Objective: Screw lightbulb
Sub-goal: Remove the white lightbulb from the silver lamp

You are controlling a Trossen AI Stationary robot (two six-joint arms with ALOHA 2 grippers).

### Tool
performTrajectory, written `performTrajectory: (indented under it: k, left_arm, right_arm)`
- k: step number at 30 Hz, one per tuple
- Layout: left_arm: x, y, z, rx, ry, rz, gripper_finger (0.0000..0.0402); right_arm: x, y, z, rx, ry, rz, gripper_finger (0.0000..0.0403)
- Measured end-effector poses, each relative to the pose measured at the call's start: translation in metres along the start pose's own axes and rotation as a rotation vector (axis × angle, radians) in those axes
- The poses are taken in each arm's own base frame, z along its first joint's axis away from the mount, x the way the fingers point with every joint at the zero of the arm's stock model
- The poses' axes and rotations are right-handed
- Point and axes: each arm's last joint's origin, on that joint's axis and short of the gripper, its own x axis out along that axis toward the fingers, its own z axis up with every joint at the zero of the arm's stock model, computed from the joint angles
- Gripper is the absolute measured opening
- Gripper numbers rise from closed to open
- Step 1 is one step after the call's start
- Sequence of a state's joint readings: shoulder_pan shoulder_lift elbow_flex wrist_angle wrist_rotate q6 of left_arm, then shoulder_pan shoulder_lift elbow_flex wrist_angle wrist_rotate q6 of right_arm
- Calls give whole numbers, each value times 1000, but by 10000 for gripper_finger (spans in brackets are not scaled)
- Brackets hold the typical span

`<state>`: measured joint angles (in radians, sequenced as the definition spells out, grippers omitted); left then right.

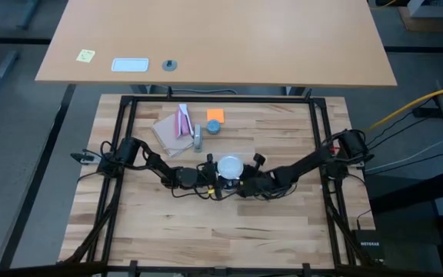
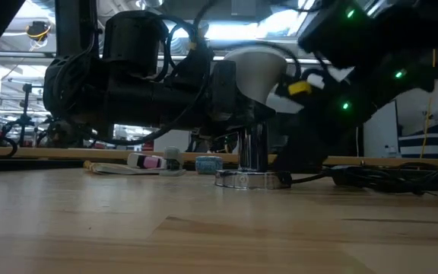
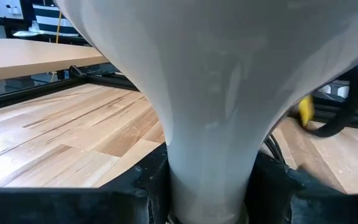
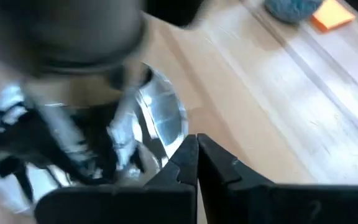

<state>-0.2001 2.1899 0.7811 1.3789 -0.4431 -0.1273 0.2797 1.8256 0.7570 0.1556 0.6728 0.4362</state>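
our left gripper clamps the neck of the bulb, globe up, mid-table over the socket. our right gripper sits fully closed, empty, just beside the socket. an orange note lies farther back.

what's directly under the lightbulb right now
Under the lightbulb, held at its neck in the left gripper, stands the silver socket. Their meeting point is hidden by the arms.
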Motion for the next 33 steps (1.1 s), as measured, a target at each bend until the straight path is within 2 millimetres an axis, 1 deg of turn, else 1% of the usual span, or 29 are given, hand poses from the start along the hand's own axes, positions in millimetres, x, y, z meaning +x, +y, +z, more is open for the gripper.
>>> performTrajectory:
  k: [3, 11, 14, 23, 33]
  left_arm:
    - [0, 0, 0, 0, 1, -1, 153]
    - [0, 1, 0, 3, 2, -7, 153]
    - [0, 1, 0, 3, 2, -14, 153]
    - [0, -1, 1, 2, 2, -48, 153]
    - [1, 0, 1, 4, -2, -16, 153]
  right_arm:
    - [6, -4, -2, 1, 34, 15, 4]
    - [4, 0, -3, -17, 51, 64, 8]
    - [2, 3, -4, -16, 46, 96, 8]
    - [-15, 23, -11, 62, 34, 167, 9]
    - [-34, 41, -20, 165, -23, 166, 9]
